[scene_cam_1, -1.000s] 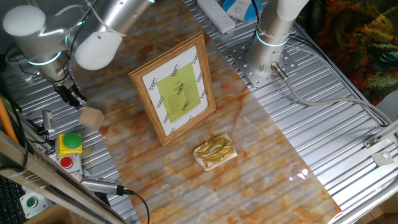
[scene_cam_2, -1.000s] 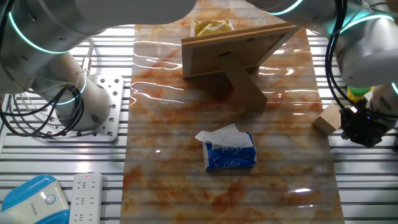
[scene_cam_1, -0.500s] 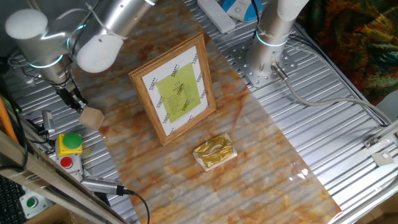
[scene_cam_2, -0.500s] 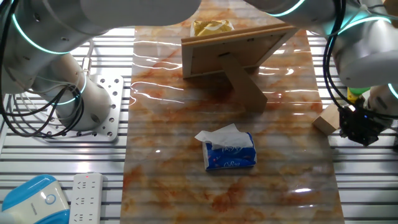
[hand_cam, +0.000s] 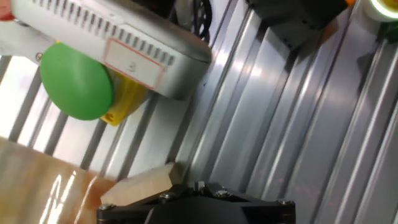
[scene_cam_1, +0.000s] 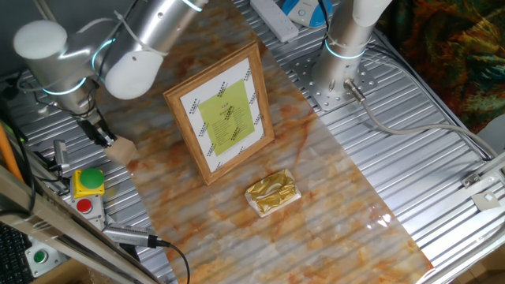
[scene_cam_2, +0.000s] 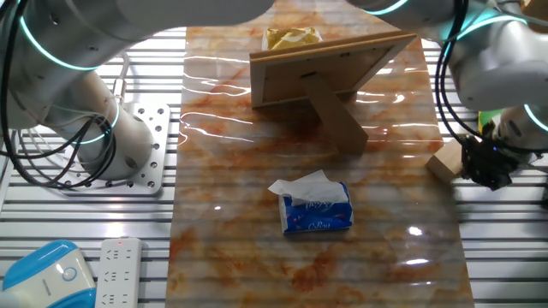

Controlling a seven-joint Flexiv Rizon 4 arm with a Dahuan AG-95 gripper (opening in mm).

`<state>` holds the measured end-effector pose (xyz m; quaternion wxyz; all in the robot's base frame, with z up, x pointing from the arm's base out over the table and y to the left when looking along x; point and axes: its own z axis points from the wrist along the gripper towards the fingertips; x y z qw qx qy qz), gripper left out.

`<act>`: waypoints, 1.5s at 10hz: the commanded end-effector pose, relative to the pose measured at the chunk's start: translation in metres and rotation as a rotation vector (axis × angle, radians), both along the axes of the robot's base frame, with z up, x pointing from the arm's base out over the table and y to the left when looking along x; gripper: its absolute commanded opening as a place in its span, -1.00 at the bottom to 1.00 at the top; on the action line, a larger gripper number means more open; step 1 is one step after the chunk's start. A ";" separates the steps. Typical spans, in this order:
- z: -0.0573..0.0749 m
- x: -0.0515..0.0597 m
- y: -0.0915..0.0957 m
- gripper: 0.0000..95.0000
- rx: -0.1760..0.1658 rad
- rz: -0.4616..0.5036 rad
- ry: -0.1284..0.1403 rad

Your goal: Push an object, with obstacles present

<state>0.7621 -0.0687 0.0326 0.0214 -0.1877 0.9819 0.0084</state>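
The object, a small tan wooden block [scene_cam_1: 120,150], lies at the left edge of the marbled mat [scene_cam_1: 316,197]; it also shows as the block [scene_cam_2: 445,160] and the block [hand_cam: 140,186]. My gripper [scene_cam_1: 101,136] is shut, fingertips together, and presses against the block's outer side from over the metal slats; it also shows as the gripper [scene_cam_2: 490,162] and, low in the hand view, the gripper [hand_cam: 199,186]. Two obstacles stand on the mat: a light-wood picture frame [scene_cam_1: 225,114], seen from behind as the frame [scene_cam_2: 325,68], and a gold foil packet [scene_cam_1: 272,192], also the packet [scene_cam_2: 291,37].
A blue tissue pack [scene_cam_2: 317,210] lies mid-mat. A green button on a yellow box [scene_cam_1: 92,180], also the button [hand_cam: 78,87], sits just beside the block. A second arm's base [scene_cam_1: 347,39] and a power strip [scene_cam_1: 276,17] stand beyond the mat's far end.
My gripper has closed the gap to the block and now touches it. The block has shifted slightly toward the mat. Frame, packet and tissue pack have not moved.
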 end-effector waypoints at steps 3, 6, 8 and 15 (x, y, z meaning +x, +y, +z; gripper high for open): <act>-0.001 -0.003 0.009 -1.00 -0.020 -0.015 0.002; -0.002 -0.007 0.020 -1.00 -0.011 -0.059 0.004; -0.002 -0.009 0.024 -1.00 0.000 -0.071 0.003; -0.001 -0.018 0.054 -1.00 0.001 -0.122 0.006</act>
